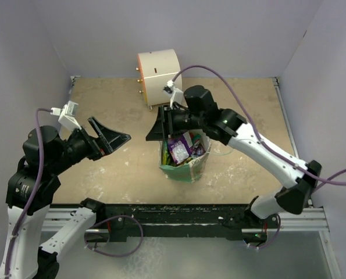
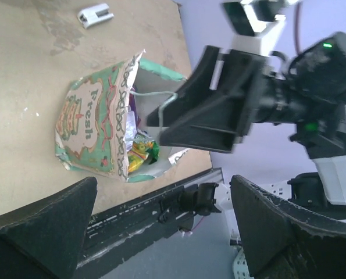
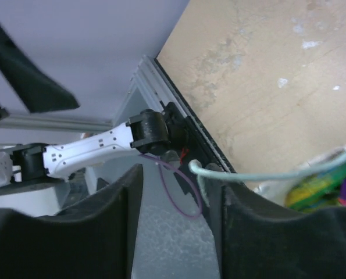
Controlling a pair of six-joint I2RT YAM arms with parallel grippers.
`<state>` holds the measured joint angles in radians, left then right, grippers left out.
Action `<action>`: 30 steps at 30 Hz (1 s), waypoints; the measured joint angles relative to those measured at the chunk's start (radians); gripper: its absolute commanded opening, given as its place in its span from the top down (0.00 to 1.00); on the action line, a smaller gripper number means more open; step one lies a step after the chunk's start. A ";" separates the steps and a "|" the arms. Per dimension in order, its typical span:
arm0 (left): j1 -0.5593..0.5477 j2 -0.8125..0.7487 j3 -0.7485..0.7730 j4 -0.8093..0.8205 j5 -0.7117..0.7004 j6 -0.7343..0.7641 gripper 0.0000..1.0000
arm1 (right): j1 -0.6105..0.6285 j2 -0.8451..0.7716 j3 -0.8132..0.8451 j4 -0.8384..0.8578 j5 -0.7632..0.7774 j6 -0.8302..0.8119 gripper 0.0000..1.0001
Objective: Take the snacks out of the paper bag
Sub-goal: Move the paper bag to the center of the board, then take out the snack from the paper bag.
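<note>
The mint-green paper bag (image 1: 184, 168) (image 2: 88, 131) stands mid-table with its mouth open. Shiny snacks (image 1: 179, 148) (image 2: 141, 152) (image 3: 318, 192) in purple, green and yellow fill it. My right gripper (image 1: 155, 131) (image 2: 161, 125) (image 3: 175, 180) hovers just left of the bag's mouth, jaws apart. The bag's thin handle (image 3: 266, 173) (image 2: 161, 102) lies looped over one finger, not pinched. My left gripper (image 1: 119, 142) (image 2: 164, 186) is wide open and holds nothing, raised to the left of the bag and pointing at it.
A white cylinder with an orange rim (image 1: 158, 75) lies at the back of the table. A small grey-white block (image 2: 95, 14) rests on the tabletop beyond the bag. The black rail (image 1: 178, 212) runs along the near edge.
</note>
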<state>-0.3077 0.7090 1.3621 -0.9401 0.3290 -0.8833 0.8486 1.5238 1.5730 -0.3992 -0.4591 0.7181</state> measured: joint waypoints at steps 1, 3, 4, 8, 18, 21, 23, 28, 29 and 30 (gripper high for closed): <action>0.000 0.002 -0.012 0.007 0.014 -0.001 0.01 | -0.001 -0.029 -0.006 -0.015 0.010 0.001 0.33; 0.000 0.010 -0.046 0.026 0.043 -0.015 0.01 | -0.001 -0.097 -0.020 -0.053 0.042 0.000 0.21; 0.000 0.017 -0.061 0.035 0.056 -0.019 0.01 | -0.001 -0.139 -0.029 -0.076 0.067 -0.003 0.17; 0.000 0.085 -0.119 0.123 0.147 -0.042 0.01 | -0.001 -0.293 -0.059 -0.166 0.177 0.019 0.00; 0.001 0.240 -0.246 0.372 0.356 0.009 0.00 | -0.001 -0.290 0.113 -0.443 0.533 0.079 0.00; 0.001 0.259 -0.249 0.378 0.352 0.029 0.04 | -0.004 -0.200 0.208 -0.509 0.595 0.082 0.00; 0.001 0.274 -0.259 0.388 0.352 0.027 0.05 | -0.006 -0.163 0.229 -0.520 0.598 0.047 0.00; 0.000 0.284 -0.322 0.395 0.320 0.003 0.17 | -0.006 -0.192 0.138 -0.475 0.591 -0.031 0.00; 0.000 0.285 -0.323 0.387 0.307 0.003 0.21 | -0.006 -0.209 0.113 -0.459 0.591 -0.039 0.00; 0.000 0.288 -0.323 0.381 0.293 0.004 0.24 | -0.006 -0.224 0.093 -0.446 0.591 -0.043 0.00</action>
<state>-0.3077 0.9966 1.0386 -0.5591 0.6220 -0.8795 0.8425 1.2999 1.6661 -0.8455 0.1322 0.6746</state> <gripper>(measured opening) 0.851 0.995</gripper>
